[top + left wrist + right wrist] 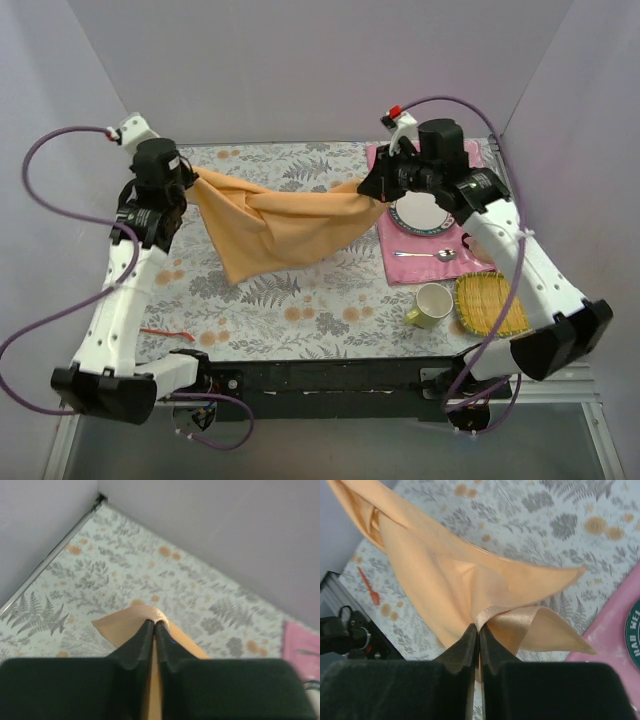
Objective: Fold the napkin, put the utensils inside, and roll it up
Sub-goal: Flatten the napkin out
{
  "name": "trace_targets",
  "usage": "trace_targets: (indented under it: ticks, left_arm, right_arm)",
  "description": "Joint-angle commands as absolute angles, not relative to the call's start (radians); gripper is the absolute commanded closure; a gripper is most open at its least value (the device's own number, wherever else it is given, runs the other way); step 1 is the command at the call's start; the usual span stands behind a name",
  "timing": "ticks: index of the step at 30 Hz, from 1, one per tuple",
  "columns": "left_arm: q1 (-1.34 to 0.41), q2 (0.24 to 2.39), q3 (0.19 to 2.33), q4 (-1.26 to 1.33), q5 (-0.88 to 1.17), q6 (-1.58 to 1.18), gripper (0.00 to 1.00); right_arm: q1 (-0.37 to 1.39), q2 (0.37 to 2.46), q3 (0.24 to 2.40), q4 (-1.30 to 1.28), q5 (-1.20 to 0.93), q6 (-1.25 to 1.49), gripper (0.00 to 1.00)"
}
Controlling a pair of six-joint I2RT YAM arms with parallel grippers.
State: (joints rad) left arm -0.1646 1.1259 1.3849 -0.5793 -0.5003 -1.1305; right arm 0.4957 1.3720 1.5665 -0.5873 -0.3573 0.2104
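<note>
I am holding the peach napkin [275,225] stretched in the air between both arms, over the far middle of the counter [300,310]. The left gripper [192,178] is pinching one corner, jaws closed tight on the cloth. The right gripper [372,185] is pinching another corner the same way, just left of the plate [420,215].

The cloth is sagging at the near left; I cannot tell whether it is touching the counter. Judgement: I am working in the fold step, with nothing laid flat yet.

The spoon [428,254] is lying on the pink placemat [400,268]; I am not finding the fork. The next move calls for lowering both corners evenly, clear of the plate.
</note>
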Motion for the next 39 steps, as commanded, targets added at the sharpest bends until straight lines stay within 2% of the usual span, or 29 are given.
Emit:
trace_targets:
  ticks: [1, 2, 3, 4, 5, 7, 11, 12, 15, 19, 25, 30, 32, 33, 39]
  left_arm:
    - [-0.141, 1.349, 1.331, -0.685, -0.529, -1.124, 0.71]
    - [-0.141, 1.373, 1.363, -0.716, -0.561, -1.161, 0.59]
    - [-0.141, 1.388, 1.377, -0.741, -0.549, -1.164, 0.55]
    - [-0.141, 1.391, 1.388, -0.741, -0.529, -1.161, 0.41]
    - [-0.141, 1.361, 1.375, -0.73, -0.475, -1.157, 0.33]
    - [-0.141, 1.298, 1.326, -0.655, -0.416, -1.14, 0.23]
    - [-0.14, 1.194, 1.215, -0.526, -0.168, -1.132, 0.2]
    - [-0.141, 1.195, 1.189, -0.462, -0.017, -1.124, 0.19]
    - [-0.141, 1.306, 1.207, -0.397, 0.234, -1.158, 0.21]
    - [-0.144, 1.501, 1.278, -0.402, 0.353, -1.21, 0.31]
    - [-0.149, 1.607, 1.212, -0.285, 0.288, -1.307, 0.47]
    - [-0.161, 1.71, 1.218, -0.259, 0.292, -1.338, 0.64]
    - [-0.175, 1.732, 1.197, -0.227, 0.261, -1.354, 0.66]
    - [-0.178, 1.739, 1.192, -0.216, 0.258, -1.362, 0.67]
    - [-0.183, 1.876, 1.229, -0.225, 0.195, -1.445, 0.69]
  right_arm:
    - [0.471, 1.607, 1.459, -0.637, -0.212, 0.2, 0.7]
    - [0.469, 1.656, 1.498, -0.687, -0.102, 0.183, 0.61]
    - [0.483, 1.707, 1.547, -0.753, -0.042, 0.148, 0.54]
    - [0.5, 1.762, 1.569, -0.814, 0.022, 0.132, 0.44]
    - [0.52, 1.76, 1.553, -0.81, 0.114, 0.123, 0.38]
    - [0.561, 1.696, 1.51, -0.773, 0.114, 0.111, 0.27]
    - [0.635, 1.605, 1.413, -0.648, 0.005, 0.14, 0.21]
    - [0.684, 1.6, 1.385, -0.628, -0.027, 0.152, 0.21]
    - [0.757, 1.617, 1.345, -0.568, -0.086, 0.184, 0.21]
    - [0.773, 1.681, 1.319, -0.511, -0.127, 0.245, 0.25]
    - [0.769, 1.767, 1.367, -0.446, -0.071, 0.245, 0.34]
    - [0.758, 1.805, 1.358, -0.396, -0.106, 0.281, 0.53]
    - [0.759, 1.813, 1.321, -0.356, -0.156, 0.302, 0.6]
    - [0.764, 1.819, 1.309, -0.344, -0.17, 0.313, 0.66]
    - [0.802, 1.838, 1.252, -0.296, -0.176, 0.341, 0.67]
